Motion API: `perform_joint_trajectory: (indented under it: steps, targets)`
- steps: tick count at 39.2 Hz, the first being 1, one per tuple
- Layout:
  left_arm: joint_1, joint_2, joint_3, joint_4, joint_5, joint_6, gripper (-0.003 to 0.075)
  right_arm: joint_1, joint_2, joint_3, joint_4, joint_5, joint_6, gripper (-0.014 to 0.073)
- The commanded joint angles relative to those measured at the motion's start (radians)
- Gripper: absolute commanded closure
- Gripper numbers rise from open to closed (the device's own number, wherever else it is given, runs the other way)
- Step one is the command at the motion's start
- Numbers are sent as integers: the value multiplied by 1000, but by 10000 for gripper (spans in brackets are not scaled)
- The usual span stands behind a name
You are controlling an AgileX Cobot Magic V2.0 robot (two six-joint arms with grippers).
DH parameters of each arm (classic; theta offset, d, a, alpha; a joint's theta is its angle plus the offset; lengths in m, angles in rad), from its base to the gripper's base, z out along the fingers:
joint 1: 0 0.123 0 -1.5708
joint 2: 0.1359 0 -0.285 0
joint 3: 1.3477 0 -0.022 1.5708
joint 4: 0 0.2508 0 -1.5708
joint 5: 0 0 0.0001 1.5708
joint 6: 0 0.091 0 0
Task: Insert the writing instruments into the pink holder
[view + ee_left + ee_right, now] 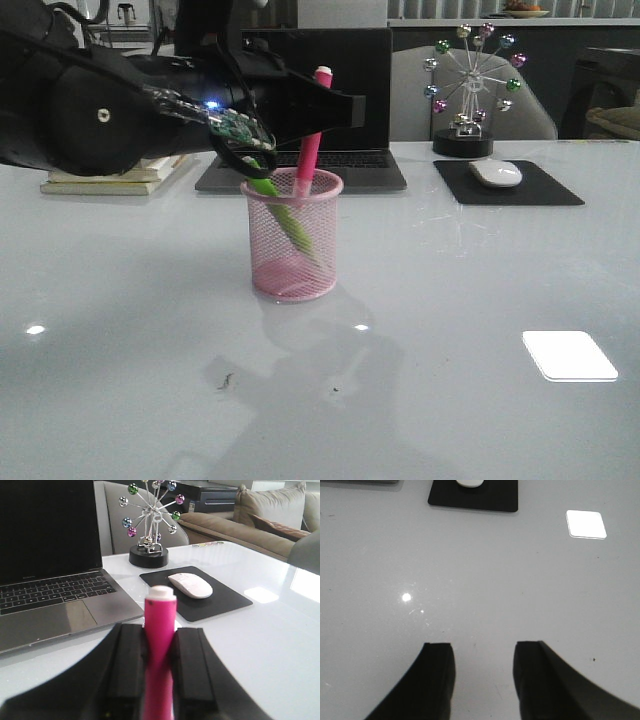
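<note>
Mesh blurs the lower ends of both markers inside the pink holder (292, 240). Left gripper (159, 645) is clamped on the pink marker (311, 140), white-capped and standing above the holder. Green marker (280, 210) leans inside. Right gripper (484, 667) gapes, holding nothing.

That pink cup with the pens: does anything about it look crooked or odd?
Nothing is spilled or broken. The pink cup stands upright; the green marker leans inside, and the pink marker is clamped in the left pincer, lower end inside.
</note>
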Motion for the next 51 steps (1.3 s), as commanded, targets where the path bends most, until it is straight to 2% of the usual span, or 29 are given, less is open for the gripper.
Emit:
perform_joint_trajectory:
  steps: [1,5,7,17,22,25,31,41,51]
  targets:
    - [-6,-51,-24,-5,-69,-11,464,-6,-14,-28,-7,-68,-11,190]
    - [-6,-51,-24,-5,-57,-11,354,-6,-14,-28,-7,-68,-11,190]
    - [-6,-51,-24,-5,-57,-11,328,-6,-14,-28,-7,-68,-11,190]
    - [14,-121,-17,-5,-53,9,324,-6,-14,-28,-7,-68,-11,190]
    - [55,-217,-15,-5,-25,113,324,-6,-14,-28,-7,-68,-11,190]
    - [98,-281,-15,-5,39,163,325,-6,-14,-28,-7,-68,-11,190]
    - [223,-447,-15,-5,238,165,325,-6,-14,-28,-7,-68,-11,190]
    - [393,-694,27,-5,309,165,325,-6,-14,-28,-7,-68,-11,190]
    - [541,-940,138,33,539,208,325,-6,-14,-28,-7,-68,-11,190]
